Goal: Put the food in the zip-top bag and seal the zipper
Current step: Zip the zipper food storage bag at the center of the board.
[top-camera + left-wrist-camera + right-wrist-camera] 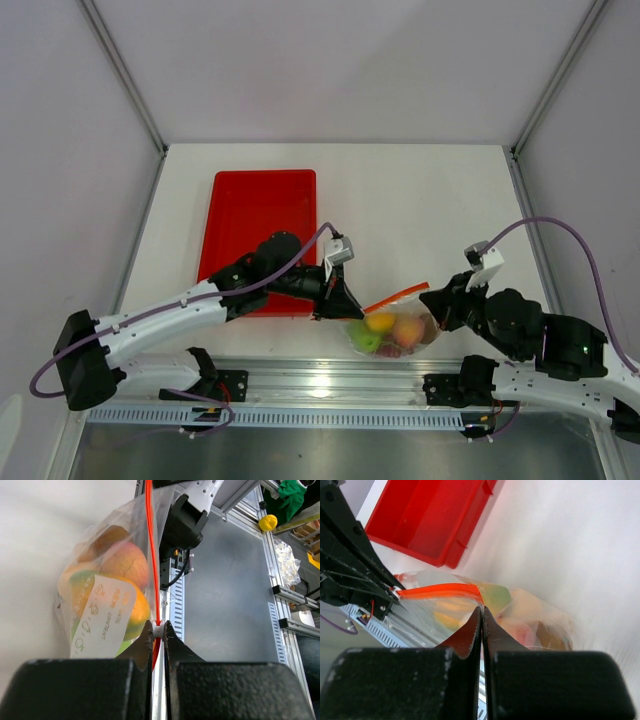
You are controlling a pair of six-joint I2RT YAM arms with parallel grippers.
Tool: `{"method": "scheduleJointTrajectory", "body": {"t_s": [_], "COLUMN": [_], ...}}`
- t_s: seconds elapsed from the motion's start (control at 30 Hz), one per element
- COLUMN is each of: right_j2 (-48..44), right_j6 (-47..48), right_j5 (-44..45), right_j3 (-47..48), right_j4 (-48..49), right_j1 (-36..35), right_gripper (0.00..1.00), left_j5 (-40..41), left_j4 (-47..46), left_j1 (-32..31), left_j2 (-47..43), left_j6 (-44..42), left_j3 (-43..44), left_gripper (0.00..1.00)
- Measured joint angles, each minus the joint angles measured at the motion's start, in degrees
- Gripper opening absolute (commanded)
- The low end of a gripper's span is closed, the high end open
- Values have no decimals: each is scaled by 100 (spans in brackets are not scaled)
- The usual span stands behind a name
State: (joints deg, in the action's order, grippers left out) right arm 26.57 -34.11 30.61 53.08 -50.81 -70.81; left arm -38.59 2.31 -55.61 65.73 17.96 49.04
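Red tray [258, 215] flat on white table [420, 200], left of centre. Aluminium rail [330, 378] along near edge, slotted cable duct [300, 414] just beside. Off the table, left wrist view: yellow lump [268, 522] near green cloth [291, 495].

The table [400, 190] is seen from high above, from behind its near edge. Both wrist views are taken very close, facing opposite ways, and the zip-top bag [392, 330] is shared by all three.

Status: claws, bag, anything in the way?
Left claw shut on zipper. Right claw shut on zip-top bag edge. Food inside. Nothing seen blocking.
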Motion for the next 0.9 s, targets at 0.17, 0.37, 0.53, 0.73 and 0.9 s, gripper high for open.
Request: {"method": "scheduleJointTrajectory", "body": {"t_s": [0.17,0.37,0.53,0.73,0.9], "right_j2": [-90,-271,-369,-474,-476], "right_j6": [-133,-177,-190,-199,-238], "right_j5": [227,431,503,514,516], "right_j3": [2,90,210,260,260], "right_j4": [-173,-275,-437,-533,-581], "right_j1": [0,0,0,0,0], "right_gripper": [0,0,0,0,0], "left_j5": [76,98,125,201,245], "left_j4": [9,44,57,66,109], "left_j1": [24,50,55,55,59], "left_j2": [-155,-385,-704,-946,-1073], "left_j6": [0,2,4,11,50], "left_j3": [-245,-505,-763,-1023,-1202], "left_gripper": [1,0,1,1,0]}}
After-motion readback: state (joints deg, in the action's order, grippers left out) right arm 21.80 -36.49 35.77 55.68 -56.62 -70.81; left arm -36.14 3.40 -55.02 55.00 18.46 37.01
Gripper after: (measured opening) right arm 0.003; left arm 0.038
